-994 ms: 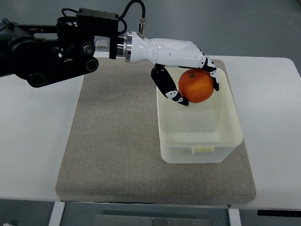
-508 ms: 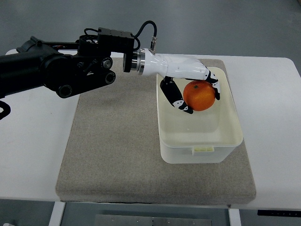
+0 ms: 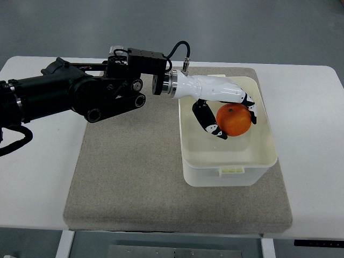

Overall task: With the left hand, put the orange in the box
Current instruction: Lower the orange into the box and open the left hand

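On the tabletop (image 3: 37,177) lies a mat (image 3: 129,177), the box (image 3: 228,145) on its right half, and inside the box the left robot hand (image 3: 226,110) grips the orange (image 3: 235,120).

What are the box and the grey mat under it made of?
The box looks like cream plastic: smooth, faintly glossy, slightly translucent walls with a moulded clip at the front. The mat looks like felt or coarse woven fabric: matte, speckled grey-beige, soft edges. Either is a guess from looks alone.
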Available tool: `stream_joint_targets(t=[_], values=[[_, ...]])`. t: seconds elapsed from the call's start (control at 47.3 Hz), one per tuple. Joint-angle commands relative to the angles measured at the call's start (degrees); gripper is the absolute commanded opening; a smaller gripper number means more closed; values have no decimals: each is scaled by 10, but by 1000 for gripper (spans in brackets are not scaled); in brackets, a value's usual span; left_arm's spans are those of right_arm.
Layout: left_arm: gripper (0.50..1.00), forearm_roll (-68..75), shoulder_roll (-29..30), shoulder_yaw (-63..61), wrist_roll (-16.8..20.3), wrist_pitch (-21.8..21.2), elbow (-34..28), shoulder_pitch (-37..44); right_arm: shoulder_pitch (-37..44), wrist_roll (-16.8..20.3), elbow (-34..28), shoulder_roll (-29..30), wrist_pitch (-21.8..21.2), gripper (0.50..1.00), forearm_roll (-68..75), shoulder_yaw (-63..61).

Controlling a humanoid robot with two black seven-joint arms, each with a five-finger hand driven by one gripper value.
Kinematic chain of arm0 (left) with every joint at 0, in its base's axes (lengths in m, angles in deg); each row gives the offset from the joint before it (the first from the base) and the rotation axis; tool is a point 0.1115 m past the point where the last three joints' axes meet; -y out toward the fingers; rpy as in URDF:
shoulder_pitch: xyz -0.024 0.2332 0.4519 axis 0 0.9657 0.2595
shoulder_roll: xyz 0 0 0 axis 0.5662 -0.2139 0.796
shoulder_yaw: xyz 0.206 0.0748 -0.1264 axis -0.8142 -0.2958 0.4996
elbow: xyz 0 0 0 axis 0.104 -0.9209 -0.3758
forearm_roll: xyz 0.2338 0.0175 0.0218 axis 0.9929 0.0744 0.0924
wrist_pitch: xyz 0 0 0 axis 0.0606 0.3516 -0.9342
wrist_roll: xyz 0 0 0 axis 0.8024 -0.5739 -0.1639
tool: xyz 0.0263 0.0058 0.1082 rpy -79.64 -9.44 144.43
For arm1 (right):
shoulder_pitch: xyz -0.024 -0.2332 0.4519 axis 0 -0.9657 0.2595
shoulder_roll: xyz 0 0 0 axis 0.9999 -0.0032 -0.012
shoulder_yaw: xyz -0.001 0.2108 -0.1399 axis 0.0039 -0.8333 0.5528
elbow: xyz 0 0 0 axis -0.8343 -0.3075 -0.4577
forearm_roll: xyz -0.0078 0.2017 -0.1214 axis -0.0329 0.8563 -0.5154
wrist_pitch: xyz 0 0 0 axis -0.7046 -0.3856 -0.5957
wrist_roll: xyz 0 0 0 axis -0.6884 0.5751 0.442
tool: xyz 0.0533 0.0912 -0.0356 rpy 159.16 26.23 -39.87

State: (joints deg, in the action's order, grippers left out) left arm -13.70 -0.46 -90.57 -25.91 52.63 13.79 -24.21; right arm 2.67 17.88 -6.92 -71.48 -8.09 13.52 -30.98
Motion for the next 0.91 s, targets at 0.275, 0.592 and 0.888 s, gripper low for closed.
stream_joint_targets(t=[0.275,0.592,0.888], values=[[500,13,0,1,0,1,-1,9,0,0,0,0,0,926,0,0],[506,11,0,1,0,0,1,18,0,0,0,0,0,926,0,0],[803,10,2,1,0,2,1,19,0,0,0,0,0,926,0,0]])
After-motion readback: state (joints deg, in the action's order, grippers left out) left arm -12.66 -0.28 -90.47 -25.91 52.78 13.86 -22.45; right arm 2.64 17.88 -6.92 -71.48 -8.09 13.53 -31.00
